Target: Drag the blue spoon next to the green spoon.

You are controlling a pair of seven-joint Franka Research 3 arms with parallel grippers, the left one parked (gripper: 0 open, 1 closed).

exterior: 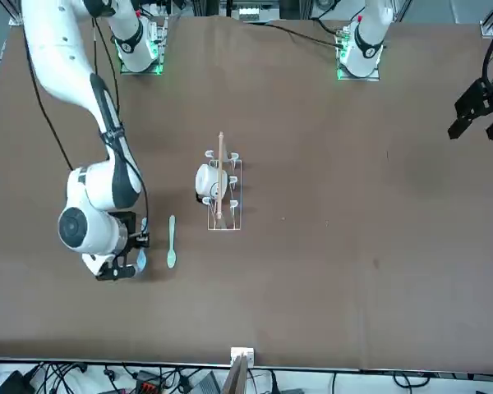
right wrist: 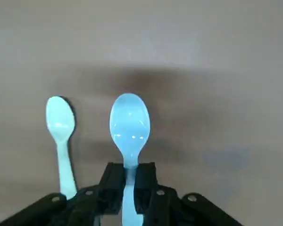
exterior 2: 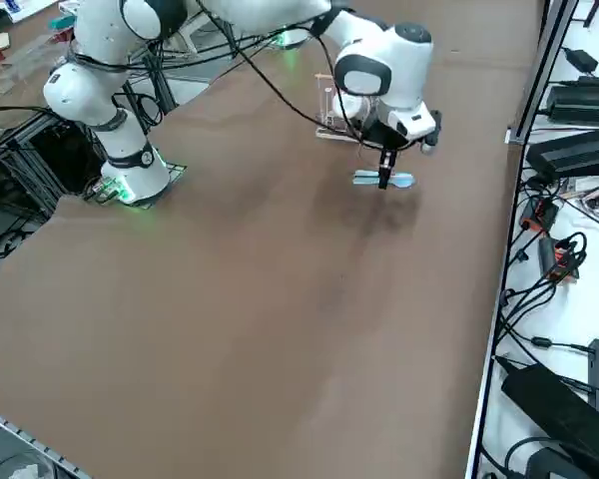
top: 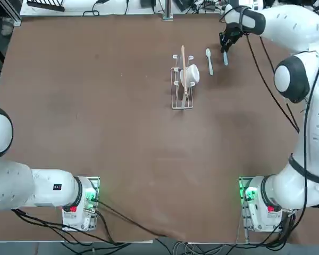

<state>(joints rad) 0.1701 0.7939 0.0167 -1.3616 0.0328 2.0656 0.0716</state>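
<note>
The blue spoon, by the green spoon over there on the table, looks light, stiff, slick, hardly fragile; the right tool is clamped on its thin handle, and that seems the place to hold.

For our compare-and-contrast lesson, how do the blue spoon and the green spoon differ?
The blue spoon is sky blue; the green spoon is pale mint.
The right claw grips the blue spoon's handle, while nothing grips the green spoon.
Both have an oval bowl and a thin handle.
</note>
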